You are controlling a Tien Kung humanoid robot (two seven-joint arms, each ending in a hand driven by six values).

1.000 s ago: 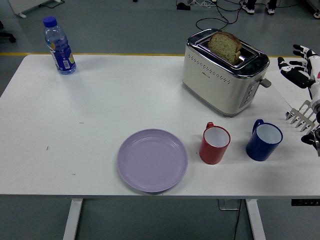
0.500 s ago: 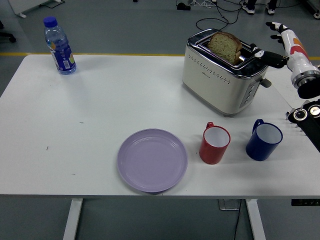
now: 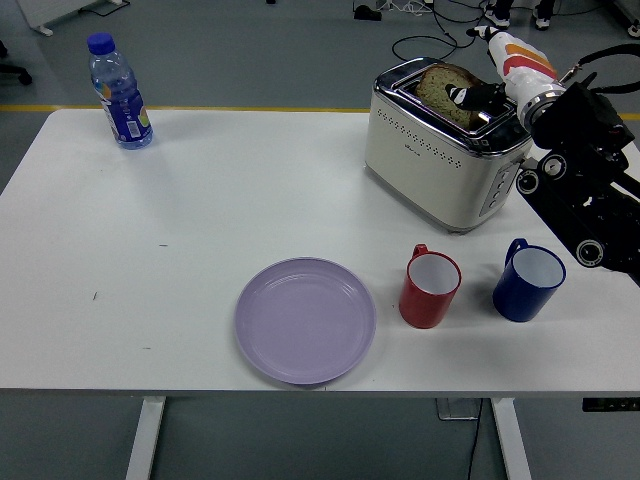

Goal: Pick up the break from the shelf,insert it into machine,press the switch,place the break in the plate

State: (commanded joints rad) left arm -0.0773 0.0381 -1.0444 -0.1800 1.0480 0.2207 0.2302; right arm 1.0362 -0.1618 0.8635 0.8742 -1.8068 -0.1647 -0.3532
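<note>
A slice of brown bread [image 3: 438, 84] stands in the slot of the cream and chrome toaster [image 3: 430, 150] at the back right of the white table [image 3: 200, 200]. My right hand [image 3: 497, 78], with a white and orange back, reaches in from the right over the toaster's top and meets the right side of the slice. Its grip on the bread is not clear. The black right forearm [image 3: 585, 190] crosses the toaster's right end and hides the lever there. A lilac plate [image 3: 305, 320] lies near the front edge, left of the mugs. The left arm is out of view.
A red mug [image 3: 430, 288] and a blue mug [image 3: 527, 282] stand in front of the toaster, between it and the front edge. A blue-capped water bottle [image 3: 119, 92] stands at the back left corner.
My right arm has swung up and left from the table's right edge, over the toaster, bringing the hand onto the bread. The bread, mugs and plate have not moved.
</note>
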